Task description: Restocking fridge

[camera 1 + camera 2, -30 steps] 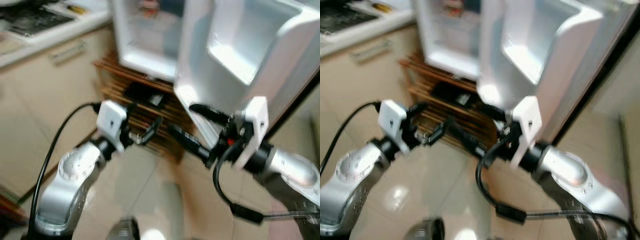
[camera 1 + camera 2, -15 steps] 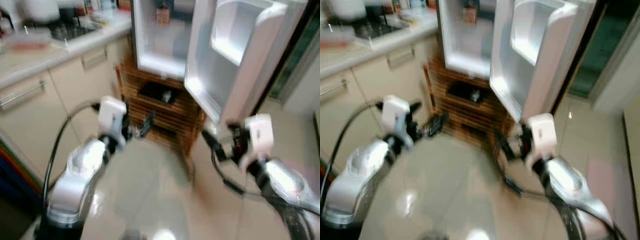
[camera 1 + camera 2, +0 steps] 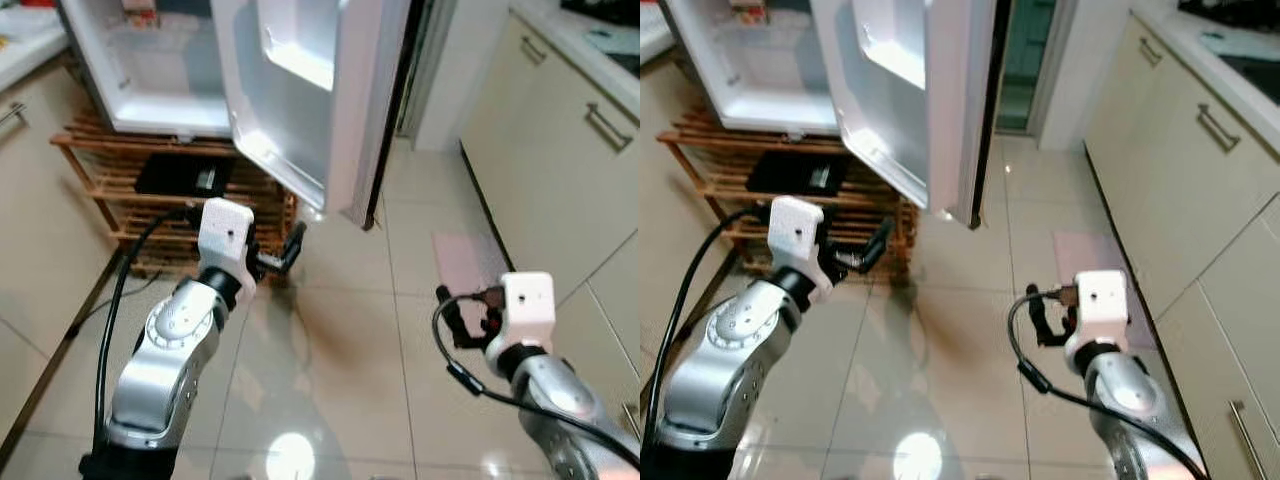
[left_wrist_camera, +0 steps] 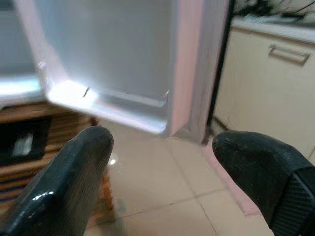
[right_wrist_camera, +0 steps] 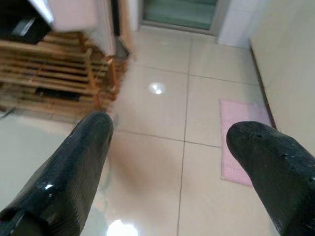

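Note:
A white fridge stands open at the upper left on a wooden rack, its door swung out toward me. A small reddish item sits on a shelf inside. My left gripper is raised just below the door's lower corner, open and empty; in the left wrist view its fingers frame the door's bottom edge. My right gripper hangs lower at the right over the tiled floor, also open with nothing between its fingers.
The wooden rack holds a black box. Beige cabinets line the right side and another cabinet the left. A pink mat lies on the glossy tiles. A doorway opens behind the fridge door.
The whole view has swung, so the fridge now sits at the upper left. My right gripper has come away from the door and dropped lower. Both grippers stay open.

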{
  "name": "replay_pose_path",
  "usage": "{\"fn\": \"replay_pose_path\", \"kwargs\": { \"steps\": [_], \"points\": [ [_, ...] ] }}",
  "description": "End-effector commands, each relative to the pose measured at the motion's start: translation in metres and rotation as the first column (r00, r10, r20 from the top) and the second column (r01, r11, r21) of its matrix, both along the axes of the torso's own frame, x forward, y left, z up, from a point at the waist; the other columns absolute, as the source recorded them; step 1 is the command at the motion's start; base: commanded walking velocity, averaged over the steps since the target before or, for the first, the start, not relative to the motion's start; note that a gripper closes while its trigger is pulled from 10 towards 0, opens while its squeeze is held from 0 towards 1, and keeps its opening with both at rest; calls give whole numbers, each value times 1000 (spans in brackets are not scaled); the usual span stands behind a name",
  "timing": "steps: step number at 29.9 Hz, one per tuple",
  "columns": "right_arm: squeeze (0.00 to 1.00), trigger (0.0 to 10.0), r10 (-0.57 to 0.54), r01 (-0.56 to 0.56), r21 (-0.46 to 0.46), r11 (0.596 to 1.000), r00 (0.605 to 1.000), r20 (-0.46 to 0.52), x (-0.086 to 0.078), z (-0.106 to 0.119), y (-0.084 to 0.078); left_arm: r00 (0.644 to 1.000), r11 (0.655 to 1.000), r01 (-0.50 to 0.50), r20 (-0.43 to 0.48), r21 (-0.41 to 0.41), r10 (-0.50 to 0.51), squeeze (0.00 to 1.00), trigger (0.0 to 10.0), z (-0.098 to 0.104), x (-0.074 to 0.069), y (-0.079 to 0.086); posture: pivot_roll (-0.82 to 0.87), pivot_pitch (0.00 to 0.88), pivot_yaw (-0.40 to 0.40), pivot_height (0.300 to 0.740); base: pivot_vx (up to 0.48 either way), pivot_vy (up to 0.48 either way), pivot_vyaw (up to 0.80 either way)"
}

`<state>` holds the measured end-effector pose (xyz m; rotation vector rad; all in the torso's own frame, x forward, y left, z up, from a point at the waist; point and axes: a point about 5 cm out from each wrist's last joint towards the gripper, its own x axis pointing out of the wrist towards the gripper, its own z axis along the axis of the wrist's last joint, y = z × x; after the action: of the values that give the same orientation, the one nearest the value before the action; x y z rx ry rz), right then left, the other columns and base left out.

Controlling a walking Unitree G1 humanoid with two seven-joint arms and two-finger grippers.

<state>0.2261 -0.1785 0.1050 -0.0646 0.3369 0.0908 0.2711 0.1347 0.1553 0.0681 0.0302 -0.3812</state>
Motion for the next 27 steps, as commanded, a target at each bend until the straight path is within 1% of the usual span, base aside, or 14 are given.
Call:
{"fn": "replay_pose_path", "kwargs": {
  "steps": [1, 5, 8, 11, 15, 17, 19, 22, 25, 27],
  "points": [
    [0, 10000, 19, -18, -11, 1000, 999, 45, 5, 5, 2, 999, 999, -37, 0, 34, 37, 0, 10000, -1, -2, 8, -21, 38, -43, 740, 0, 0, 0],
    [0, 10000, 25, -23, -29, 999, 998, 59, 9, 8, 3, 998, 997, -63, 11, 45, 62, 0, 10000, 0, -3, 12, -17, 38, -48, 740, 0, 0, 0],
    [0, 10000, -12, 14, -38, 999, 998, 69, 13, 8, 0, 997, 995, -77, 13, 60, 76, 0, 10000, 0, -2, 14, -15, 40, -49, 740, 0, 0, 0],
    [0, 10000, -53, 56, -32, 998, 994, 91, 16, 10, -2, 997, 996, -78, 16, 53, 77, 0, 10000, 1, 0, 14, -16, 38, -47, 740, 0, 0, 0],
    [0, 10000, -52, 51, 11, 999, 991, 120, 17, 14, 1, 997, 997, -71, 18, 42, 71, 0, 10000, 3, 2, 12, -17, 37, -41, 740, 281, 0, 0],
    [0, 10000, -33, 33, 1, 999, 992, 124, 17, 15, 3, 998, 997, -66, 19, 38, 66, 0, 10000, 4, 3, 11, -19, 37, -37, 740, 283, 0, 0],
    [0, 10000, -41, 40, 12, 999, 993, 114, 17, 14, 3, 998, 998, -61, 23, 29, 60, 0, 10000, 5, 3, 9, -19, 35, -36, 740, 285, 0, 0],
    [0, 10000, -41, 41, -2, 999, 994, 103, 18, 13, 3, 998, 998, -60, 27, 24, 59, 0, 10000, 7, 4, 9, -19, 35, -35, 740, 285, 0, -800],
    [0, 10000, -20, 22, -17, 1000, 993, 117, 19, 14, 6, 998, 998, -59, 32, 19, 58, 0, 10000, 8, 4, 8, -17, 34, -37, 740, 281, 0, 0],
    [0, 10000, -12, 14, -11, 1000, 992, 122, 20, 14, 8, 998, 998, -58, 33, 20, 58, 0, 10000, 8, 4, 8, -15, 32, -39, 740, 285, 0, 0]
  ]
}}
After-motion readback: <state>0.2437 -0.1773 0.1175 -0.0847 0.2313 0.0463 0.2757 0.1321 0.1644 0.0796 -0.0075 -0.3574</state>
